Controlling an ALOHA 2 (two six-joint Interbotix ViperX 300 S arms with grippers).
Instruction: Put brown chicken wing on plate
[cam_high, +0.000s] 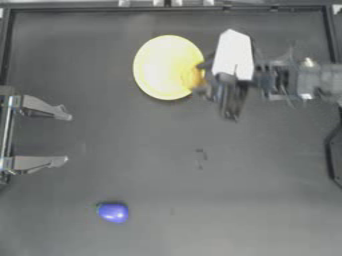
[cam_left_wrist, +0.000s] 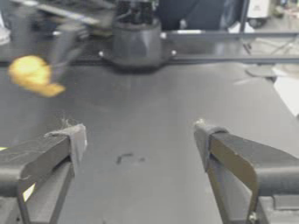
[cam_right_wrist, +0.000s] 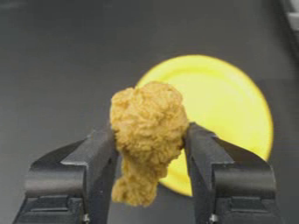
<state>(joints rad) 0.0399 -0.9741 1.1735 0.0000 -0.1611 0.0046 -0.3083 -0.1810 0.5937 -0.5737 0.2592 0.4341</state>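
Brown chicken wing (cam_right_wrist: 149, 135) pinched between right gripper (cam_right_wrist: 151, 144) fingers (cam_right_wrist: 96, 153).

Lighting is even and moderately bright, with no hard shadows on the table (cam_high: 200, 200). The plate (cam_high: 163, 66) is overexposed in the top view, its surface washed to near white toward the centre. The right gripper (cam_high: 200, 80) beside the plate's rim is smeared by motion blur. In the left wrist view the brown chicken wing (cam_left_wrist: 32, 74) is a soft, unfocused blot. In the right wrist view it is sharp, the plate behind it softer.
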